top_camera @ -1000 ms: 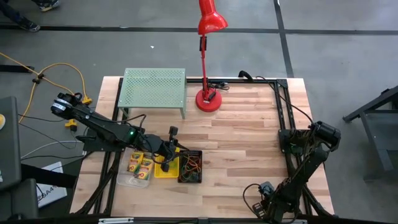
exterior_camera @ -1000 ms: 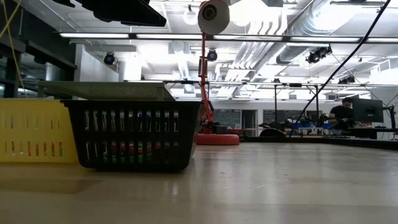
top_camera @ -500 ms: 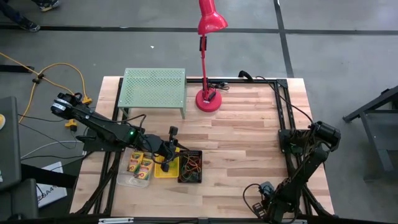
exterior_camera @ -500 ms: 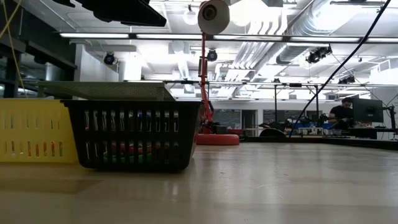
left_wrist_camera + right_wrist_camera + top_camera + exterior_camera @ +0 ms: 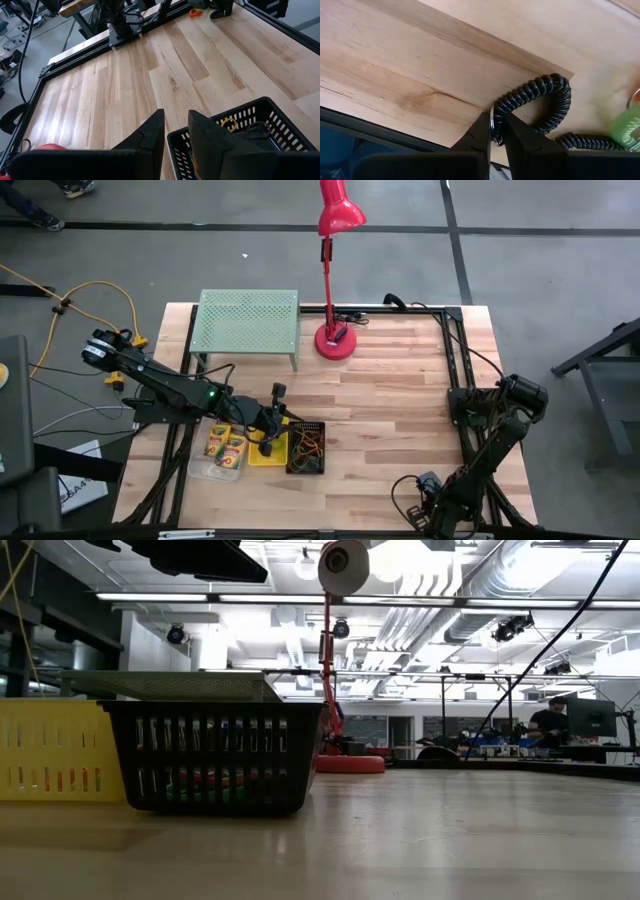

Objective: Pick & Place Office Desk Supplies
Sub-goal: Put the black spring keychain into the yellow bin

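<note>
A: Take the black mesh bin (image 5: pixel 305 448) as the marker. What sits around it?

B: The yellow bin (image 5: pixel 268 448) touches its side toward the left arm, and beyond that the clear bin (image 5: pixel 222 452) holds the yellow crayon boxes (image 5: pixel 226 444). Coloured loops (image 5: pixel 307 444) lie inside the mesh bin.

A: And the left gripper (image 5: pixel 270 432)?

B: It hangs over the yellow bin, just beside the mesh bin's rim. Its fingers (image 5: pixel 150 137) stand a little apart with nothing between them.

A: The right gripper (image 5: pixel 498 131)?

B: Well apart from the mesh bin, low at the table's (image 5: pixel 400 410) near right corner. Its fingers are nearly together, pinching the metal ring (image 5: pixel 492 122) of a black coiled cord (image 5: pixel 547 97). A green coil (image 5: pixel 626 131) lies beside that cord, though only its edge shows, so I'd call it a loop with some caution.
</note>
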{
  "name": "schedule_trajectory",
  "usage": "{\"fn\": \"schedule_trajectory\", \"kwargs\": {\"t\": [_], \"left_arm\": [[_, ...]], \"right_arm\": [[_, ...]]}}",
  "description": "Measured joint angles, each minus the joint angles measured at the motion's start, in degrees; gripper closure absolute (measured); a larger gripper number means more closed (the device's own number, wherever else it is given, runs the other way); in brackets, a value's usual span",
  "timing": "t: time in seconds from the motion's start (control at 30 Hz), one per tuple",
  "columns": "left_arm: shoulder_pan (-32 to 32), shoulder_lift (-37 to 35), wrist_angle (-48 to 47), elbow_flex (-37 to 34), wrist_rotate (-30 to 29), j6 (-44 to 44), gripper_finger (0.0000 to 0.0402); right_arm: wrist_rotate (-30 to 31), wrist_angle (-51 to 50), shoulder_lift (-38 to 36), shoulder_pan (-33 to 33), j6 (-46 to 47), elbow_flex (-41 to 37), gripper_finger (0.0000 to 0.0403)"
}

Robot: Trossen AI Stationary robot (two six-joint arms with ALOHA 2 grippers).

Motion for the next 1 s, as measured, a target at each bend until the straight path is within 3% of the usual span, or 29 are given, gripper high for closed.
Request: {"fn": "schedule_trajectory", "kwargs": {"t": [0.23,0.5,0.7,1.0], "left_arm": [[0.0,0.0,0.01,0.0,0.0,0.0,0.0321],[-0.01,0.0,0.01,0.0,0.0,0.0,0.0321],[-0.02,0.0,0.0,0.0,-0.02,0.0,0.0321],[0.0,0.0,0.0,0.0,-0.02,0.0,0.0321]], "right_arm": [[1.39,-0.65,-0.9,-0.29,-1.58,-0.12,0.0379],[7.01,-0.03,-3.88,-2.69,-6.44,-0.15,0.0379],[15.3,2.02,-7.51,-5.16,-13.03,-0.15,0.038],[27.88,12.77,-12.42,-9.39,-27.07,-0.11,0.038]]}}
